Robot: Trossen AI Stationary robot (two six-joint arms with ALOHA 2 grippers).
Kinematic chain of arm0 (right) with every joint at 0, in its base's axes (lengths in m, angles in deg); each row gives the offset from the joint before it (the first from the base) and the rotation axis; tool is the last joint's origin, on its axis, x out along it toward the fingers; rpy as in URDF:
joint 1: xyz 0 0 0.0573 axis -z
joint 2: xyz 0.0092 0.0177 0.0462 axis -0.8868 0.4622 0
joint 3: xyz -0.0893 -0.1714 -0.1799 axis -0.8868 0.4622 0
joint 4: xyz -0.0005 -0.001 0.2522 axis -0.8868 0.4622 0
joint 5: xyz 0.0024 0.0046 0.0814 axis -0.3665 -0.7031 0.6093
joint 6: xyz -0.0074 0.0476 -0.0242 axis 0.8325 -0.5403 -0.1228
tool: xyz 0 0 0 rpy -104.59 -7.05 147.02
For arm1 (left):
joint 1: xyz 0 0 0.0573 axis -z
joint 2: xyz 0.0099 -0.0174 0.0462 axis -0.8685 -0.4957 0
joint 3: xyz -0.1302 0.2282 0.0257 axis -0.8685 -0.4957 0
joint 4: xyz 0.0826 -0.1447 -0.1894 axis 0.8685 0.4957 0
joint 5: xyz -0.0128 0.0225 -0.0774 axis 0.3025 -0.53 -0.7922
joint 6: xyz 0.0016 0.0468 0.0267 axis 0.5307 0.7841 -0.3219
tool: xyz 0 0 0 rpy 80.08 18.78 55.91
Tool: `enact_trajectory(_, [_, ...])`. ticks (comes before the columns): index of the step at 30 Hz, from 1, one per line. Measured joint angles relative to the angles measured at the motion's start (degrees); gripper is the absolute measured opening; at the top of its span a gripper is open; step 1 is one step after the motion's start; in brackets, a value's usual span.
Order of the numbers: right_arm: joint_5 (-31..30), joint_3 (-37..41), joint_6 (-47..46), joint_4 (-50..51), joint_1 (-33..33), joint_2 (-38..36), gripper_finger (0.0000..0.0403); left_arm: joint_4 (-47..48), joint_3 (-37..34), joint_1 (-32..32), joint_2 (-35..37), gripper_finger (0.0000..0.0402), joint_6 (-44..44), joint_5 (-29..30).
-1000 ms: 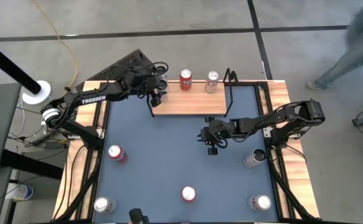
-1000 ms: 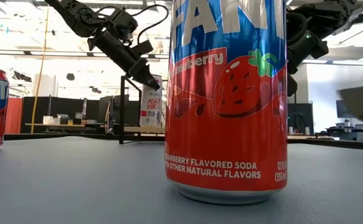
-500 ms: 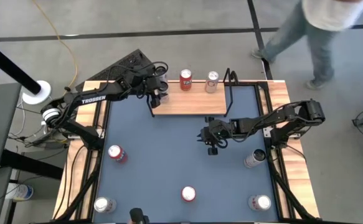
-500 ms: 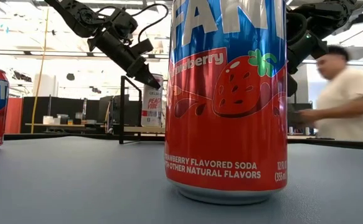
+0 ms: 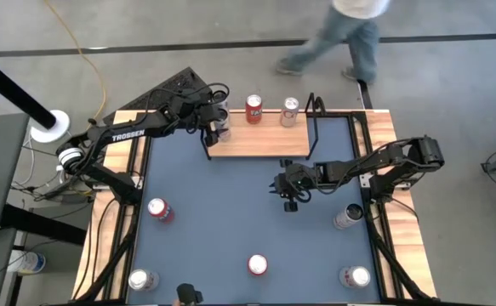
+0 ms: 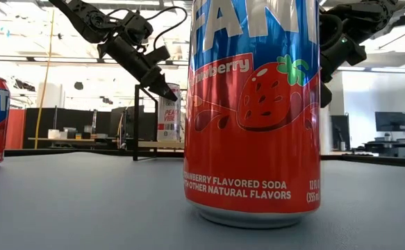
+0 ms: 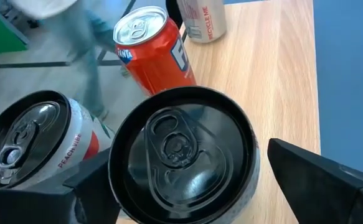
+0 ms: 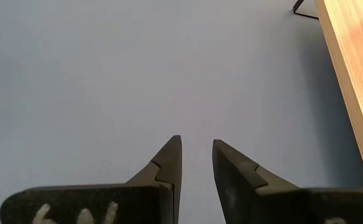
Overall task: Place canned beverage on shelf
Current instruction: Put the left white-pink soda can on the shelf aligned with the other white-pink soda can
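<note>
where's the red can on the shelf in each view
high view: red can on the shelf, at its back edge, top centre.
low view: not seen; the big near can likely hides it.
left wrist view: upper middle, beyond the black-topped can.
right wrist view: not in it.
shared landmark: the shelf's light-wood board.

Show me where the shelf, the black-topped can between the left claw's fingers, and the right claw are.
shelf (image 5: 260, 143): high view, bare part of its wooden board.
black-topped can (image 7: 181, 158): left wrist view, middle of its lid.
right claw (image 8: 197, 163): right wrist view, midway between its fingertips.
</note>
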Motion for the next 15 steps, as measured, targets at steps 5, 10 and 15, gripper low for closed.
enact_trajectory(5, [0.01,0.00,-0.01,0.00,-0.01,0.00,0.0097,-0.10,0.00,0.02,0.04,0.0356,0.36,0.01])
enact_trajectory(10, [0.01,0.00,-0.02,0.00,-0.01,0.00,0.0097,-0.93,0.00,0.02,1.67,0.0357,0.52,0.07])
enact_trajectory(15, [0.01,0.00,-0.02,0.00,0.00,0.00,0.0097,-1.35,0.00,0.02,4.71,0.0357,0.53,0.29])
